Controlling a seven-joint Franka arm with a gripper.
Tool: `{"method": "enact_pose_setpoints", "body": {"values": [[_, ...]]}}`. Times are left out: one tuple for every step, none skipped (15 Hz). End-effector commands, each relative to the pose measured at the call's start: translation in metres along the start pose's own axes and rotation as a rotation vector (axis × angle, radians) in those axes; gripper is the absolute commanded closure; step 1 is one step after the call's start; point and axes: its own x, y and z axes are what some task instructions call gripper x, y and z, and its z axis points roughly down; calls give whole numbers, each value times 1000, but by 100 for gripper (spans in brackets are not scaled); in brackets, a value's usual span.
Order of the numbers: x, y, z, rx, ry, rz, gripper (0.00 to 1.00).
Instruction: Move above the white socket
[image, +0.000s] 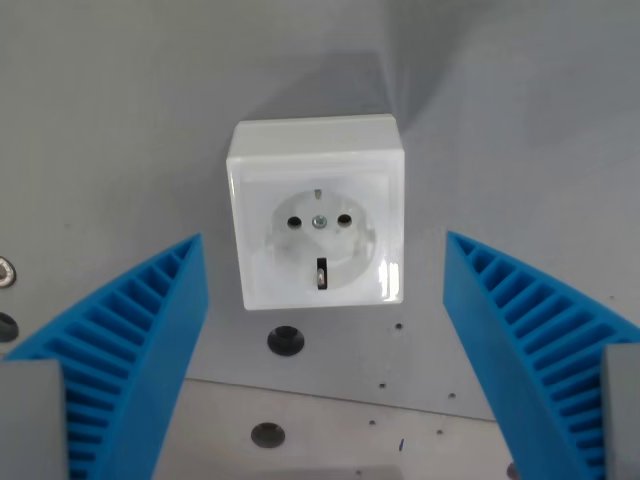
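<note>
White glossy plastic forms the square socket (318, 226), which we see face-on near the middle of the wrist view, sitting on the grey bench (120, 120). Its round recess holds two pin holes, a central screw and a dark slot below. Our tool (325, 275) is spread wide, its blue ribbed fingers (140, 340) flanking the socket without touching it.

Both blue fingers (140, 340) of the tool (322, 245) run off the bottom edge, their bases unseen.
</note>
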Motion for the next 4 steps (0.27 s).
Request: {"method": "enact_pose_setpoints", "body": {"values": [[-5, -4, 8, -56, 106, -19, 0], [-5, -4, 9, -57, 106, -18, 0], [-5, -4, 10, -58, 105, -18, 0], [-5, -5, 10, -59, 105, -18, 0]]}}
